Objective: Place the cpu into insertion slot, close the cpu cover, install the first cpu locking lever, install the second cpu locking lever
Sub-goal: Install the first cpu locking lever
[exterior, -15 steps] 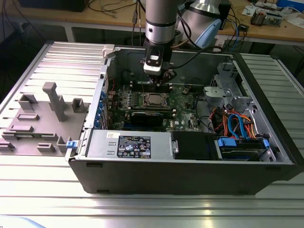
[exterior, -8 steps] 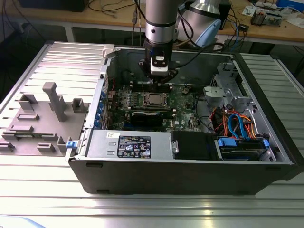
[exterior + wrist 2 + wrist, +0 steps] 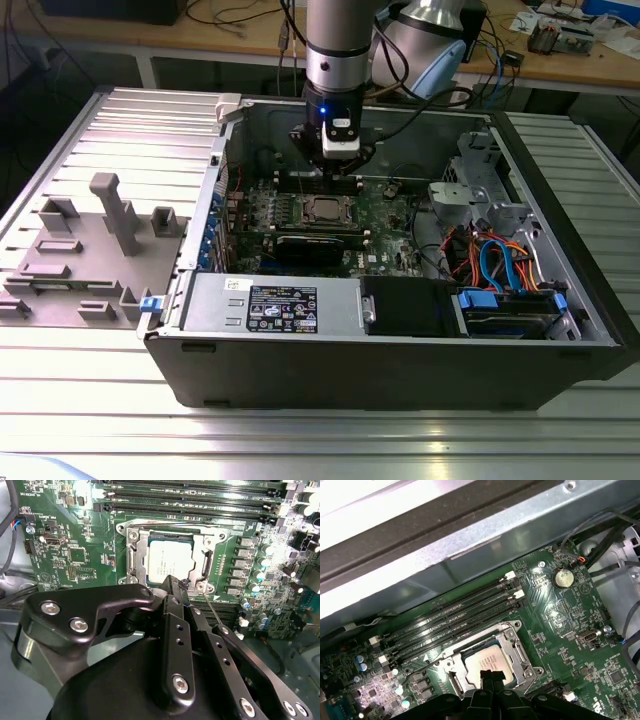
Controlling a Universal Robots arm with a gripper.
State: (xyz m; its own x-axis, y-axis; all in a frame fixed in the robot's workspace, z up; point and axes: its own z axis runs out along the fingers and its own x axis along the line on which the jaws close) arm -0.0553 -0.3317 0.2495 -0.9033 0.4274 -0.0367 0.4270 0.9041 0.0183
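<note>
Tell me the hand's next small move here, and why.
Probably press the hand a little onto the thin lever beside it. The cpu is already seated, the cover lies flat around it, and the shut hand is at the cover's corner, where that lever seems to stand up, unlatched.
</note>
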